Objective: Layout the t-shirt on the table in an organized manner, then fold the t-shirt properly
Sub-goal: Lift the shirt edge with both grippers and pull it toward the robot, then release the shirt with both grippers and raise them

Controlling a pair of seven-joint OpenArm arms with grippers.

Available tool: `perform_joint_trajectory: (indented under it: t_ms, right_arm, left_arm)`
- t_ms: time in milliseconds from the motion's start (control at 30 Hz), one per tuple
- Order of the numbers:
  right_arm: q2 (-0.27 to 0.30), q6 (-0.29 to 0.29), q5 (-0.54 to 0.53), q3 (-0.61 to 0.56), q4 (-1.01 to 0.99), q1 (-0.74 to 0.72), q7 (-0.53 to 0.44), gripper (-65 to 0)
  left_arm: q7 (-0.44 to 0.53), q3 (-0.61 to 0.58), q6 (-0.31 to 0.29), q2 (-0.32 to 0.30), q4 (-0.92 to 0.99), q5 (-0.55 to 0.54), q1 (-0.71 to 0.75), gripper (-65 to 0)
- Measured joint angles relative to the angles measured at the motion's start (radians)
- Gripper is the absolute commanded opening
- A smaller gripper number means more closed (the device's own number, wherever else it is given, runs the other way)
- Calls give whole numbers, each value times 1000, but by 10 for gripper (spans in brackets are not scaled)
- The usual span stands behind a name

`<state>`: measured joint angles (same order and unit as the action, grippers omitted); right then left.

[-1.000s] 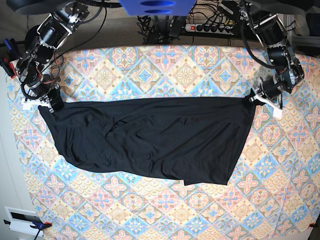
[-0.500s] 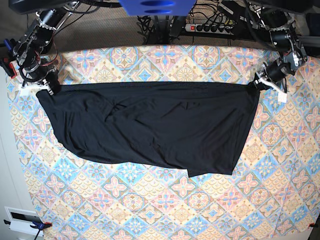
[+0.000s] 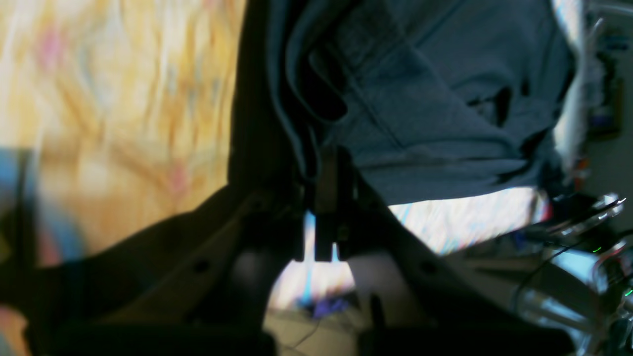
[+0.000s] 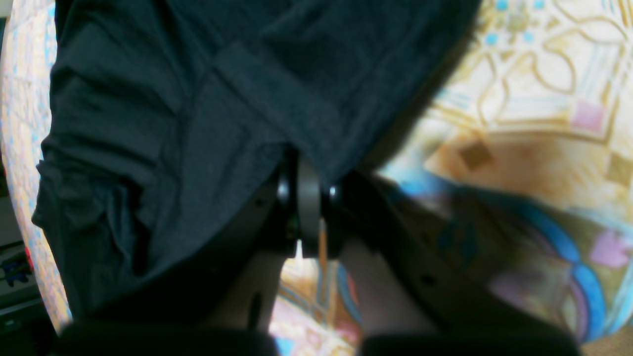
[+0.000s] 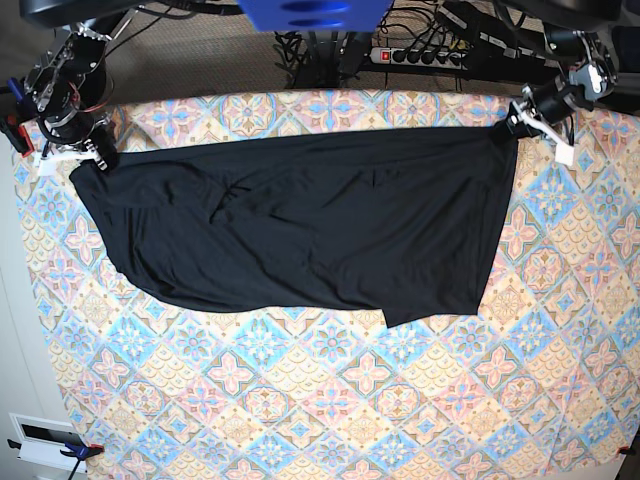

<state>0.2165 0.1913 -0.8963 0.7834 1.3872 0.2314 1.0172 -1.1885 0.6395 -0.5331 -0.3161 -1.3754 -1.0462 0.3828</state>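
Left wrist: left tool clenched on the t-shirt hem. Right wrist: right tool pinches the other corner. Base: garment stretched between both across the worktop's far half, evidently to tension out wrinkles for layout.

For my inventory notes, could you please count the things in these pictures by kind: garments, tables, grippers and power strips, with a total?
Garments: 1, the t-shirt
Tables: 1, the table
Grippers: 2, left gripper and right gripper, each shut on a shirt corner
Power strips: 1, the power strip behind the table
Total: 5
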Motion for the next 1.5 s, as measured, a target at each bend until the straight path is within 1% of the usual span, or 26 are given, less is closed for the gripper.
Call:
perform_joint_trajectory:
  t_ms: [67, 300, 433, 533, 867, 967, 1067, 1167, 1267, 1400, 1500]
  right_arm:
    - [2, 6, -3, 0, 2, 12, -2, -650]
    - [3, 8, -25, 0, 8, 43, -12, -650]
    - [2, 2, 5, 0, 58, 69, 1, -650]
    - [0, -3, 9, 0, 84, 93, 8, -650]
    - [0, -5, 21, 0, 89, 91, 15, -650]
    - [0, -5, 21, 0, 89, 90, 16, -628]
    - [0, -4, 16, 0, 90, 90, 18, -558]
    - [0, 0, 4, 0, 91, 90, 18, -473]
    - [0, 1, -2, 0, 92, 90, 14, -420]
    - [0, 7, -3, 0, 93, 90, 14, -391]
    - [0, 7, -3, 0, 98, 100, 3, -388]
  left_arm:
    - [-6, 0, 2, 0, -26, 19, 14, -650]
    - [-15, 0, 3, -1, -27, 21, 14, -650]
    - [-16, 0, 2, -3, -27, 21, 14, -650]
    - [-16, 0, 3, -3, -27, 21, 14, -650]
    - [-15, 0, 3, -2, -27, 21, 14, -650]
    - [-16, 0, 3, -3, -27, 21, 14, -614]
    - [-17, 0, 1, -2, -27, 19, 14, -541]
    - [-24, -3, -3, -3, -31, 4, 14, -461]
    - [-31, -3, -11, -2, -32, -10, 17, -398]
    - [-41, -2, -11, -2, -34, -26, 17, -343]
    - [-45, -2, -14, 0, -34, -32, 18, -323]
